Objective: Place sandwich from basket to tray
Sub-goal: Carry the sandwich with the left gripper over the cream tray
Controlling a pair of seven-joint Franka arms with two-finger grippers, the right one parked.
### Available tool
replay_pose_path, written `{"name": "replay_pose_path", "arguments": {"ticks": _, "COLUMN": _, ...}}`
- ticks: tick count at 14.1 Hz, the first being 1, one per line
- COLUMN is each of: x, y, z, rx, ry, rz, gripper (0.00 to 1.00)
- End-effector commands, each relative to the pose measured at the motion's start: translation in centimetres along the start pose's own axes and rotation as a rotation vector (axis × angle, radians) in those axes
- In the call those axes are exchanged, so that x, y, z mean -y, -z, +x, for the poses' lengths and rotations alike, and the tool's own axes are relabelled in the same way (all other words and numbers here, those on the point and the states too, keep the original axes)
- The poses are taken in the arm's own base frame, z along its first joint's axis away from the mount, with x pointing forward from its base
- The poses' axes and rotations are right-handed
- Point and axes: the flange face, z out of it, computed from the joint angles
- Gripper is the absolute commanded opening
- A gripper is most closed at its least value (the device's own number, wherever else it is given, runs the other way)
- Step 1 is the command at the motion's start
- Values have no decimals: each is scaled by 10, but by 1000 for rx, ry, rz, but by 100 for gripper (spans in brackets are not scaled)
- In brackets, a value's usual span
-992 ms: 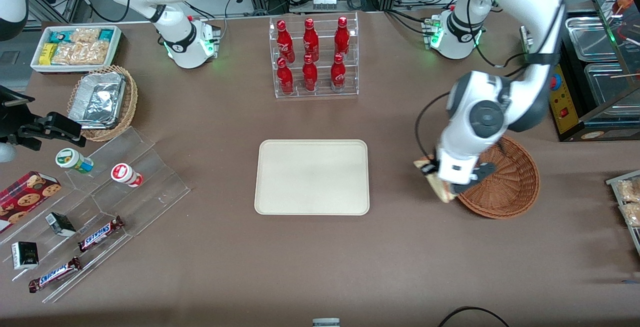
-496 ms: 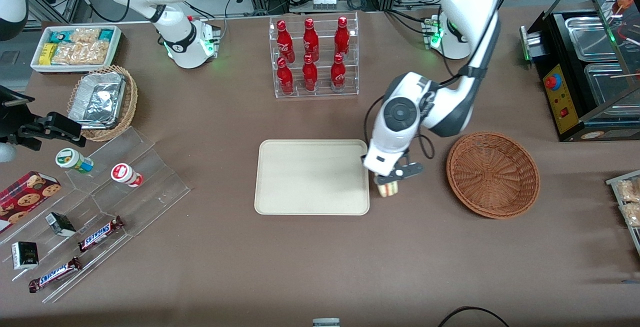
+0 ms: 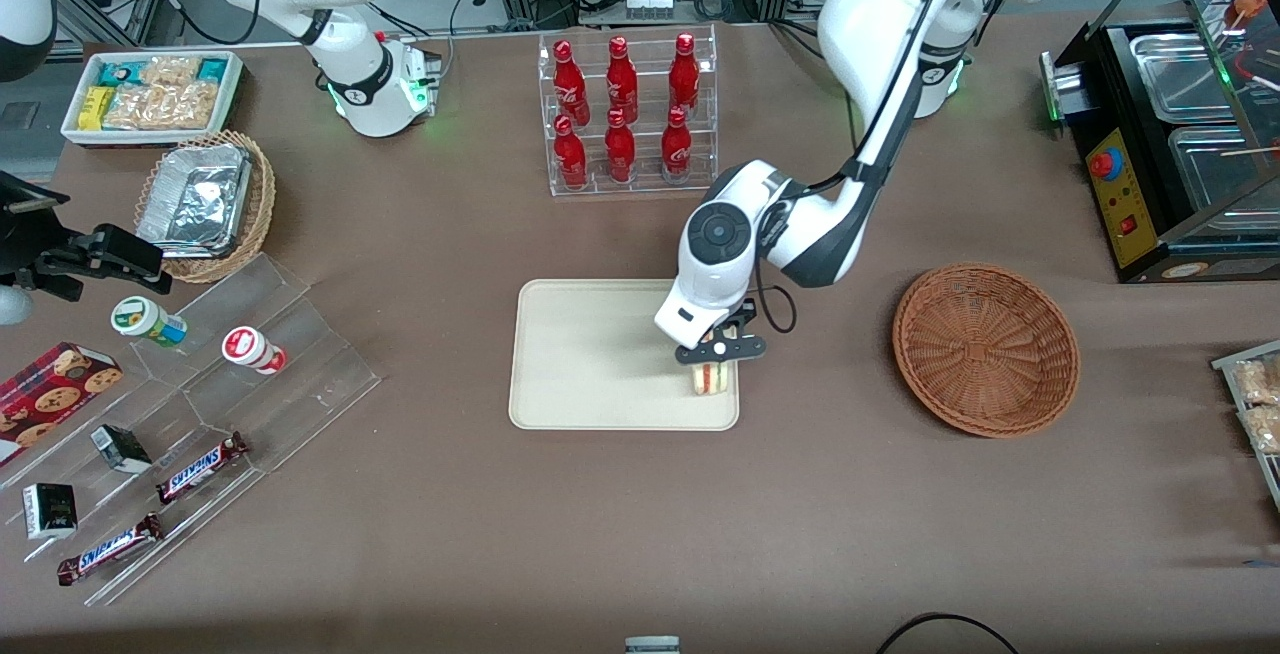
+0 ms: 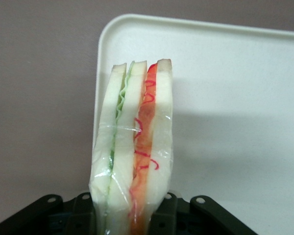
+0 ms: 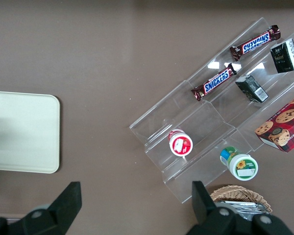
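Jaws of the left gripper [image 3: 716,359] pinch the wrapped sandwich [image 4: 133,147] by its wide end | sandwich hangs over the cream tray [image 3: 590,354], at the corner nearest the wicker basket [image 3: 985,349] | basket sits on the surface toward the working arm's end.

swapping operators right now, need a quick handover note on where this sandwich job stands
Gripper: shut on the sandwich, over the tray at its corner nearest the basket.
Sandwich: wrapped in film, clamped at one end, hanging over the tray's edge zone; whether it touches the tray cannot be told.
Basket: empty, toward the working arm's end of the table.
Done: sandwich picked out of the basket and carried to the tray.
Left: lower it, open the gripper, pull the arm clear.
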Motion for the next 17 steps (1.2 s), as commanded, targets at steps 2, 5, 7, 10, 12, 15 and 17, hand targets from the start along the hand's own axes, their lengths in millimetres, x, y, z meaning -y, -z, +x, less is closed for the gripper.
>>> {"name": "replay_pose_path", "arguments": {"ticks": 2, "x": -16, "y": -20, "z": -1, "rx": 3, "ry": -33, "rz": 8, "gripper": 35}}
{"name": "replay_pose_path", "arguments": {"ticks": 5, "x": -21, "y": -19, "z": 3, "rx": -43, "ry": -36, "rz": -37, "gripper": 36}}
{"name": "replay_pose_path", "arguments": {"ticks": 7, "x": -22, "y": -21, "z": 3, "rx": -42, "ry": -45, "rz": -30, "gripper": 36}}
{"name": "replay_pose_path", "arguments": {"ticks": 10, "x": -21, "y": -24, "z": 2, "rx": -40, "ry": -54, "rz": -22, "gripper": 41}}
{"name": "replay_pose_path", "arguments": {"ticks": 12, "x": -20, "y": -24, "z": 2, "rx": -43, "ry": -103, "rz": -20, "gripper": 58}}
{"name": "replay_pose_path", "arguments": {"ticks": 15, "x": -22, "y": -20, "z": 0, "rx": -40, "ry": -98, "rz": -27, "gripper": 100}}
{"name": "replay_pose_path", "arguments": {"ticks": 17, "x": -21, "y": -13, "z": 1, "rx": -40, "ry": -88, "rz": -32, "gripper": 100}}
